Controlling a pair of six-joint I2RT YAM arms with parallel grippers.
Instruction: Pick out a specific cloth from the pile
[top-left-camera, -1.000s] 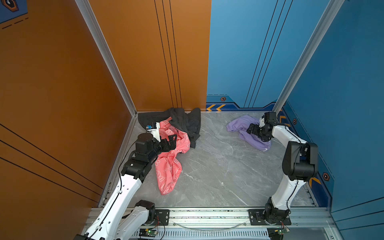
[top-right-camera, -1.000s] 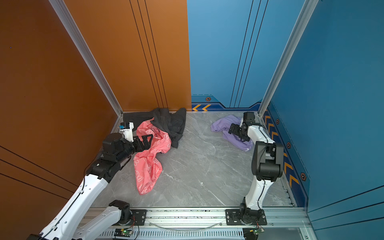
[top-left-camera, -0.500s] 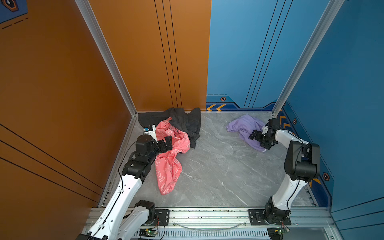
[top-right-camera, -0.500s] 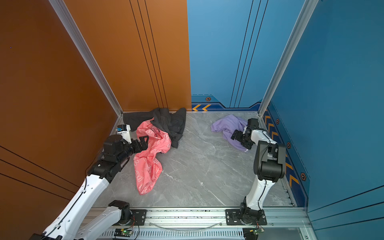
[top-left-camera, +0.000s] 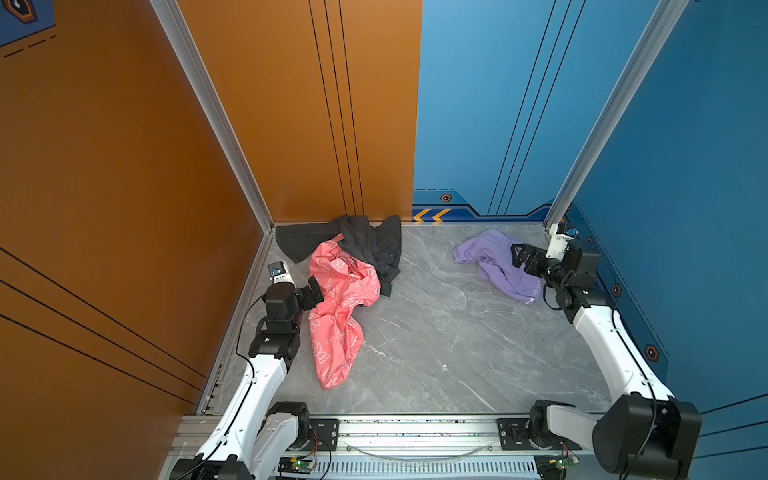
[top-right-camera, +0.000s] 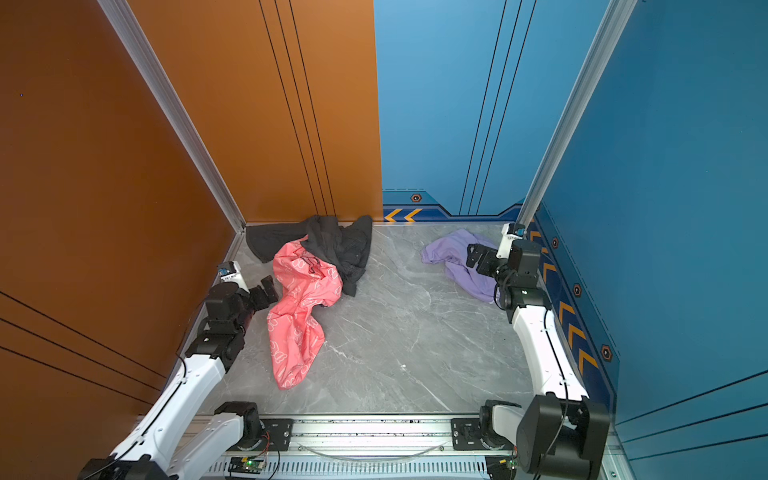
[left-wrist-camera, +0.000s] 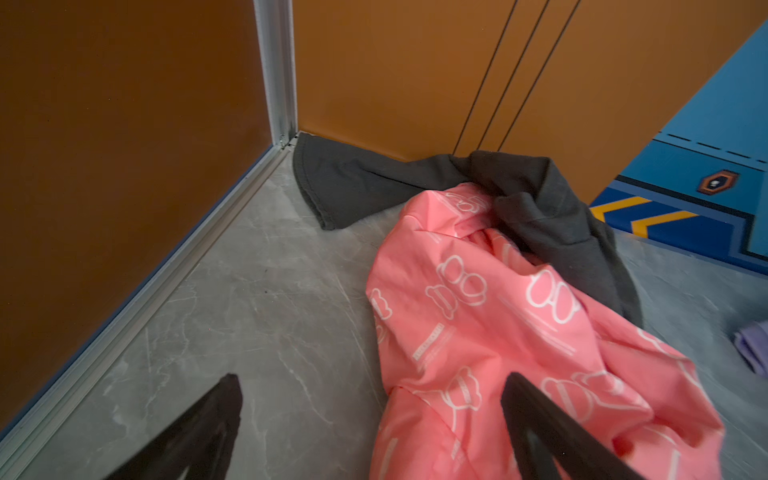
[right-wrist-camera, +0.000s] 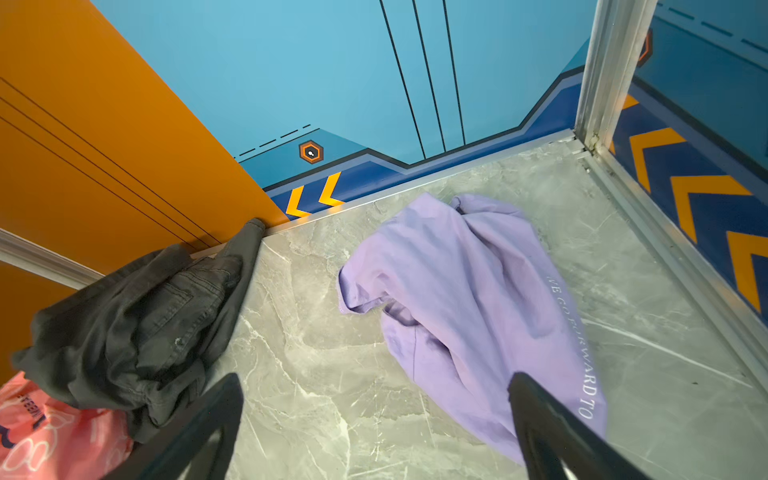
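Near the far right corner of the grey marble floor (top-left-camera: 436, 332), the cloth (top-left-camera: 494, 266) lies crumpled, well apart from the pile (top-left-camera: 349, 270) of a coral-pink cloth (top-left-camera: 336, 316) and a black garment (top-left-camera: 370, 245) at the far left. Its long axis runs diagonally in both top views, from a bunched end pointing toward the back wall to a lettered hem (top-left-camera: 533, 291) pointing toward the near right. At its right edge the right gripper (top-left-camera: 520, 257) hovers with jaws spread wide and nothing between them, while the left gripper (top-left-camera: 314, 291), equally spread and empty, sits just beside the coral-pink cloth.
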